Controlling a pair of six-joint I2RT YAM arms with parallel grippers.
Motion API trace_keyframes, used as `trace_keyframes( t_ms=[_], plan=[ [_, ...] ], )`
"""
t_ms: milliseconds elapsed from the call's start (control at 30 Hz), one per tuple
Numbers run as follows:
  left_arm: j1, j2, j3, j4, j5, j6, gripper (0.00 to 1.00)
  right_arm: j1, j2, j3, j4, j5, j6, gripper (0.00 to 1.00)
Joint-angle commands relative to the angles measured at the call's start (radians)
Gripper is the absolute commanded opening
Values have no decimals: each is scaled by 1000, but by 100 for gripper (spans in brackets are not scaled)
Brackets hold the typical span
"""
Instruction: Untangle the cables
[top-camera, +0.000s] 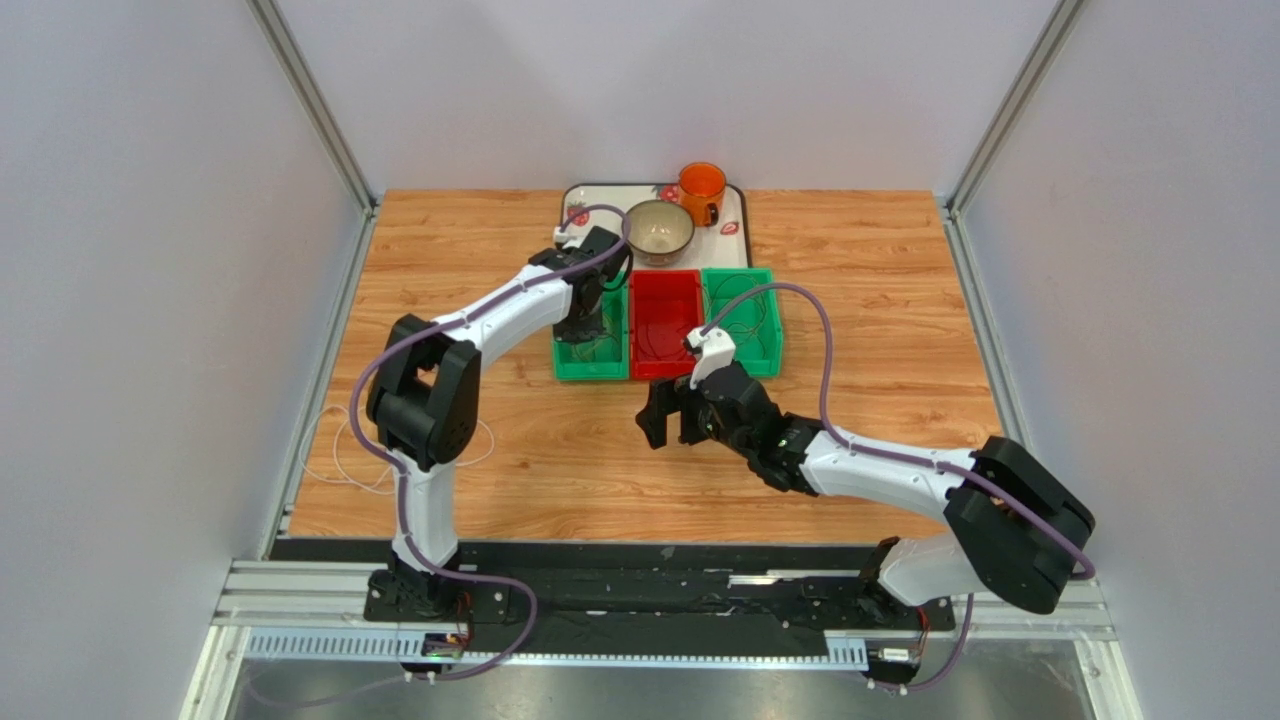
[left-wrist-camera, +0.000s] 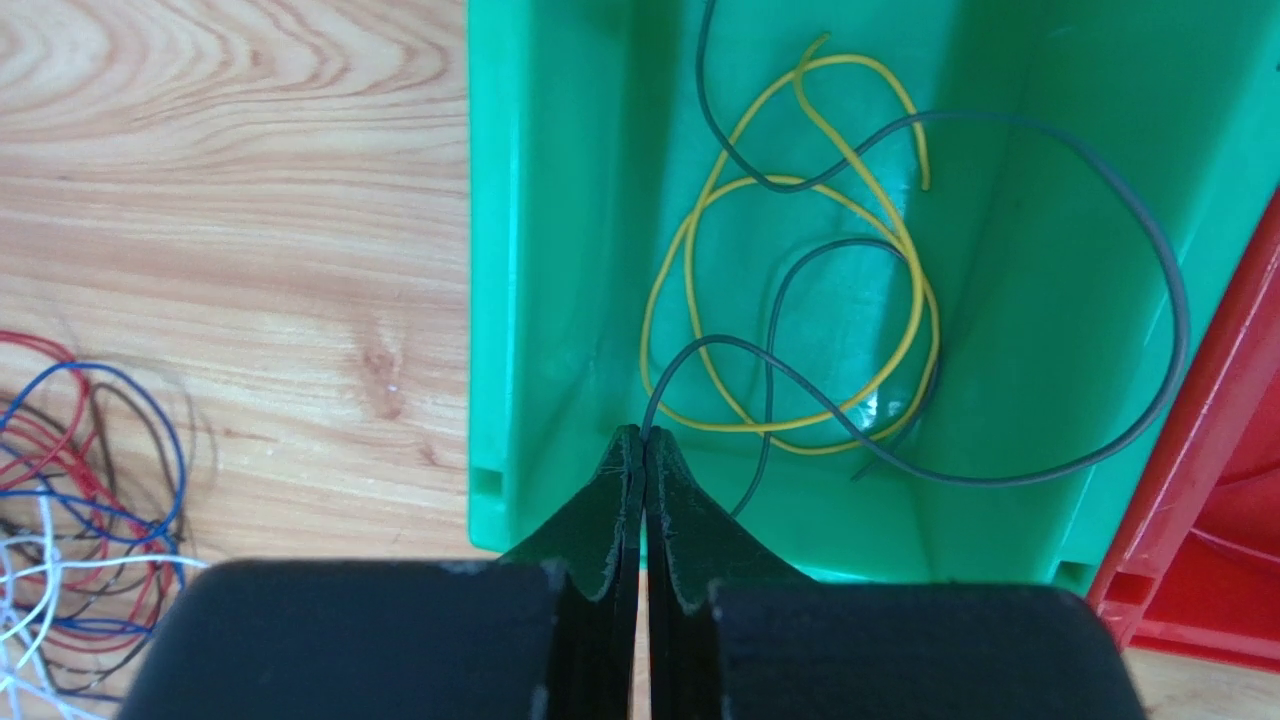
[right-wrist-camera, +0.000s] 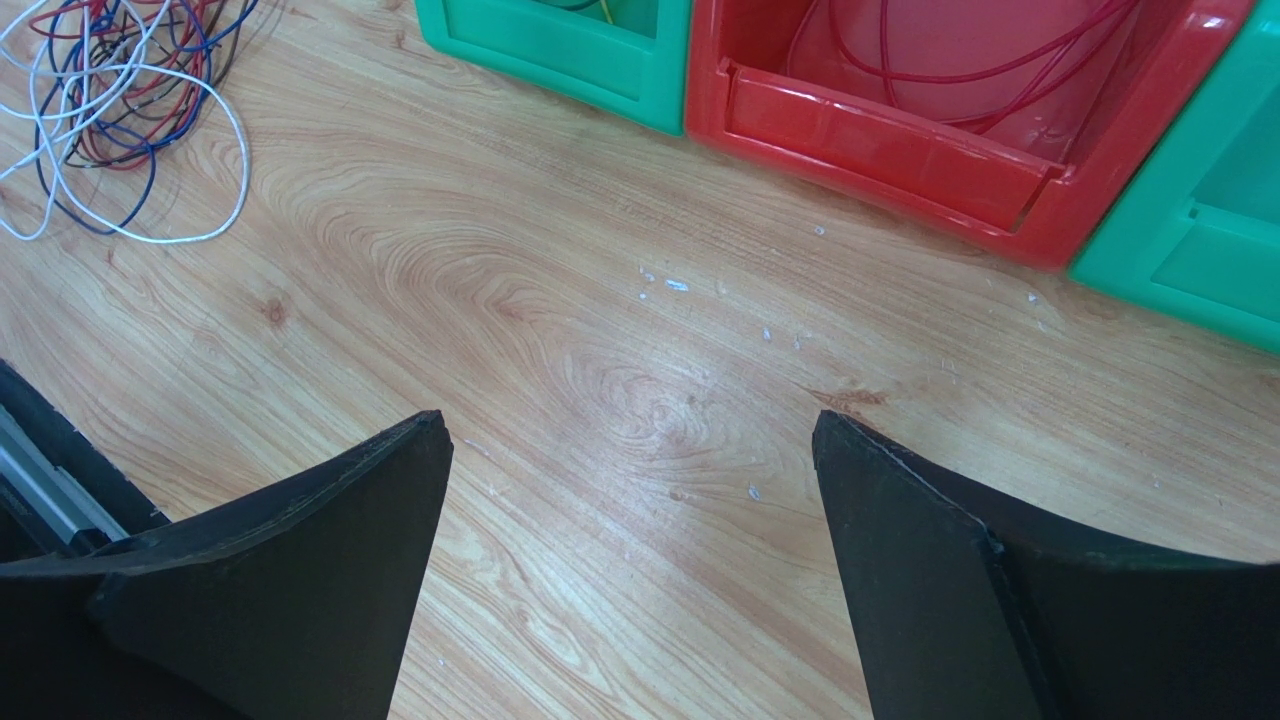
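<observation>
Snagging concerns us: left gripper, pinching the dark cable looped through the yellow cable, could drag both along; right gripper gapes empty.

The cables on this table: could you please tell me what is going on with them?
The robot is sorting cables into bins. The left claw is shut over the left green bin, apparently pinching one end of a dark cable that lies looped inside with a yellow cable. The red bin beside it holds a red cable. The right claw hangs wide open and empty above the table. A tangle of cables lies on the wood left of the bins.
</observation>
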Motion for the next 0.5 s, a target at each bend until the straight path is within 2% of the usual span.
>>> trace_keyframes(
  t_ms=[0, 100, 133, 167, 200, 233, 300, 467],
  plan=[
    [-4, -25, 73, -61, -46, -23, 3, 2, -7, 39, 22, 17, 3, 96],
    [-4, -35, 81, -79, -37, -17, 14, 2, -7, 39, 22, 19, 3, 96],
    [-4, -35, 84, -82, -28, -16, 14, 2, -7, 39, 22, 19, 3, 96],
    [-4, -35, 87, -89, -25, -13, 25, 4, -7, 39, 22, 19, 1, 96],
    [-4, -33, 89, -90, -22, -11, 31, 2, -6, 39, 22, 19, 4, 96],
    [-6, -35, 89, -90, -19, -10, 42, 2, -6, 39, 22, 19, 4, 96],
    [-9, -41, 82, -87, -22, -8, 52, 2, -7, 39, 20, 19, 4, 96],
    [-23, -79, 79, -61, 7, 21, 58, 4, -6, 39, 22, 20, 4, 96]
  ],
)
